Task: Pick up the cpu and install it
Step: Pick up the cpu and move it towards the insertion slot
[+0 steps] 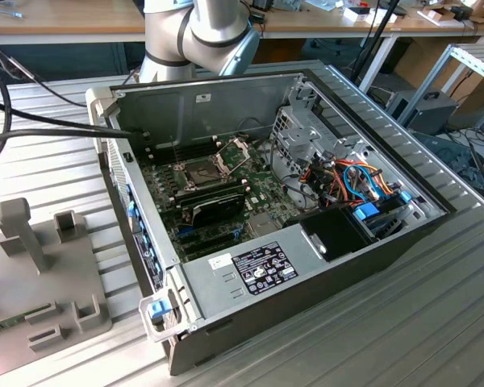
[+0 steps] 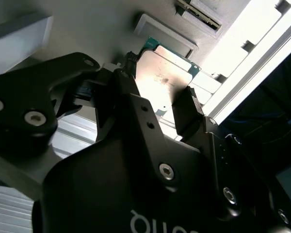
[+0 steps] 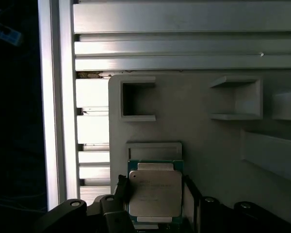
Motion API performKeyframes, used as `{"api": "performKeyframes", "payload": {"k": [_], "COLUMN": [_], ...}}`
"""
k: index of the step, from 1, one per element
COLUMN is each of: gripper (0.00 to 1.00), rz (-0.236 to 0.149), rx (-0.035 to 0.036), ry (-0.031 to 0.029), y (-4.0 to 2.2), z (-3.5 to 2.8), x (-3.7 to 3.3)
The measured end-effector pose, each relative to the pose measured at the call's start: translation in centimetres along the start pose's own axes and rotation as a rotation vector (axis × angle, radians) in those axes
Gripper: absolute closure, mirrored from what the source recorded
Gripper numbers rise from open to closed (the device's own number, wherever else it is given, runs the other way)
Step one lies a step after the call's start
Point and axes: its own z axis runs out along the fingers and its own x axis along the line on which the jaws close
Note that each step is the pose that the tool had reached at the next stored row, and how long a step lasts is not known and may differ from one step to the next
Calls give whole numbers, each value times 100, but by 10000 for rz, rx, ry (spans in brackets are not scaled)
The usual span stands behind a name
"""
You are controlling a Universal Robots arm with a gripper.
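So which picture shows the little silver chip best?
The first wrist view: the cpu faces the camera flat-on, its silvery top plain. In the second wrist view it is slanted, glaring, and partly behind the claw. The exterior view looks at the computer case.

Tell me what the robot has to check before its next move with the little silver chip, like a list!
1. The cpu sits between the tool's fingers, one against each side edge: ok.
2. The cpu is lifted clear of the grey holder: cannot tell.
3. The computer case is open on top: ok.
4. The socket is uncovered, with its metal frame hinged up: ok, as far as the exterior view shows.
5. The cpu is turned the right way for the socket: cannot tell.
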Motion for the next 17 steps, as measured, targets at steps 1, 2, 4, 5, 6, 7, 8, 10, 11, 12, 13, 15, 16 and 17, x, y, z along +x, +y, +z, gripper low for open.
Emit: {"api": "performKeyframes", "payload": {"k": [1, 2, 4, 5, 6, 7, 8, 10, 11, 12, 13, 15, 16, 17], "gripper": [45, 45, 45, 45, 45, 45, 45, 45, 45, 45, 45, 45, 45, 45], "rz": [0, 0, 0, 0, 0, 0, 0, 0, 0, 0, 0, 0, 0, 0], "rx": [0, 0, 0, -1, -2, -2, -2, -2, -2, -2, -2, -2, -2, -2], "ry": [-1, 0, 0, 0, 0, 0, 0, 0, -1, 0, 0, 0, 0, 0], "y": [0, -1, -3, -3, -4, -5, -5, -7, -8, -9, -9, -11, -11, -12], "z": [-27, -62, -133, -164, -195, -243, -271, -365, -398, -426, -456, -529, -558, -599], "x": [0, 0, 0, 0, 0, 0, 0, 0, 0, 0, 1, 1, 0, 1]}}
